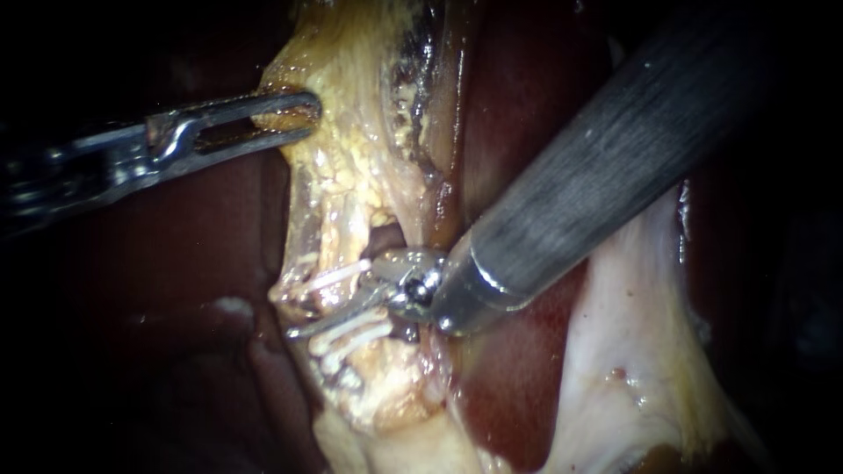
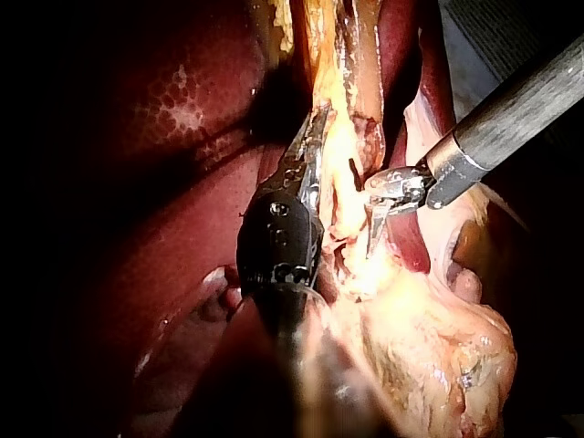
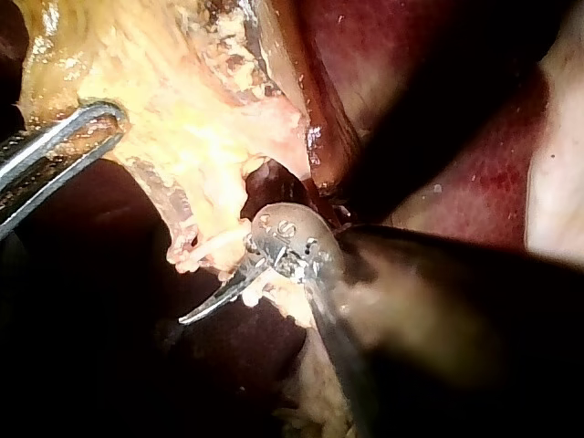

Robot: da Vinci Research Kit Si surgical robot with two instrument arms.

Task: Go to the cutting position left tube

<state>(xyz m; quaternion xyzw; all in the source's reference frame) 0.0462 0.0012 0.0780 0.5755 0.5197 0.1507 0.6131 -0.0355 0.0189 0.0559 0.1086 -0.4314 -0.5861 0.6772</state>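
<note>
A pale tube point(image 1: 309, 263) runs down the yellow fatty tissue point(image 1: 351, 149) and carries white clips, one above point(image 1: 338, 276) and two below point(image 1: 356, 338). My right instrument point(image 1: 338, 309) comes in from the upper right on a thick grey shaft. Its curved blades are open, and the lower blade lies across the tube between the clips. It also shows in the right wrist view point(image 3: 219, 292) and the left wrist view point(image 2: 372, 214). My left instrument point(image 1: 290, 116) has slotted jaws shut on the edge of the yellow tissue higher up, seen too in its own view point(image 2: 310, 151).
Dark red liver point(image 1: 158, 351) lies to the left and behind the tissue point(image 1: 518, 114). A whitish membrane point(image 1: 632, 333) spreads at the lower right under the right shaft point(image 1: 597, 167). A small dark opening point(image 1: 386, 237) sits just above the blades.
</note>
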